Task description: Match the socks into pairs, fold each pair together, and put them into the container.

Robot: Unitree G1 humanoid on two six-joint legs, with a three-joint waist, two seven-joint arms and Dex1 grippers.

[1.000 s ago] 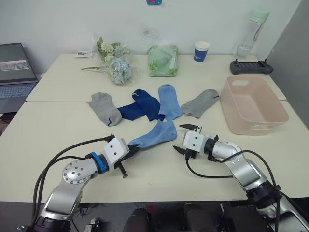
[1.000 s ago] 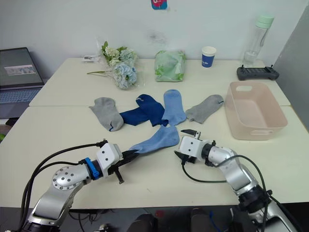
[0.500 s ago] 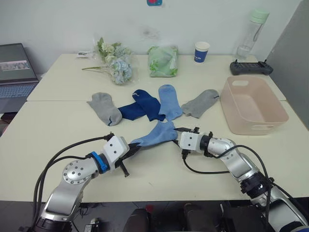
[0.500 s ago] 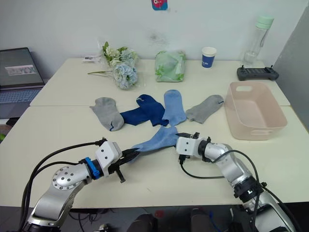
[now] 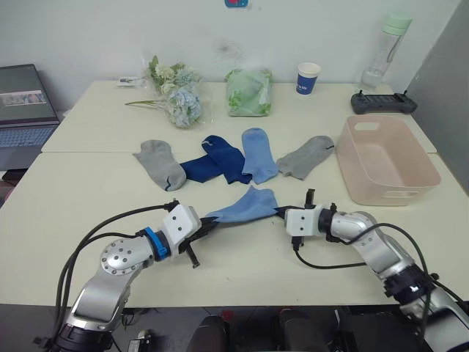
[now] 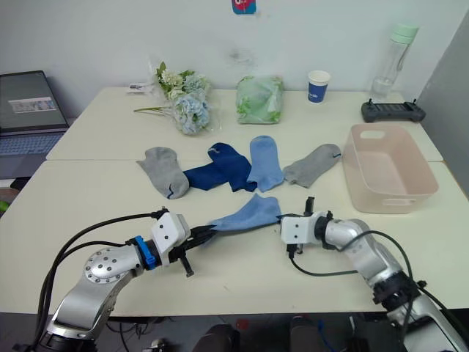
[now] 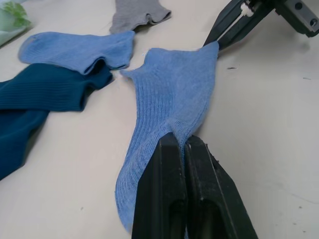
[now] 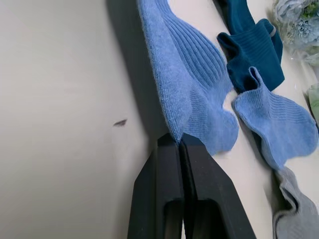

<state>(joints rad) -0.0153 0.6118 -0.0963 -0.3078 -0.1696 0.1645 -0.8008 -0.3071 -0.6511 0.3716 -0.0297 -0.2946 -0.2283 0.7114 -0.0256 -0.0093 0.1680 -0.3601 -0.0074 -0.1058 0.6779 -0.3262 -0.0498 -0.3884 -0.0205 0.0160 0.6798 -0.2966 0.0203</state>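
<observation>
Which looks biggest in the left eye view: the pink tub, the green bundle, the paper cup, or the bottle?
1. Pink tub, clearly biggest, though also nearest.
2. Green bundle.
3. Bottle is taller than the bundle but slimmer, so those two are close.
4. Paper cup, smallest.

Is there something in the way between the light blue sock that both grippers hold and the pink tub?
Nothing visible blocks it. The light blue knit sock is pinched at one end by the left gripper and at the other by the right gripper. The pale pink plastic tub lies beyond the right gripper, with bare cream tabletop between them.
</observation>
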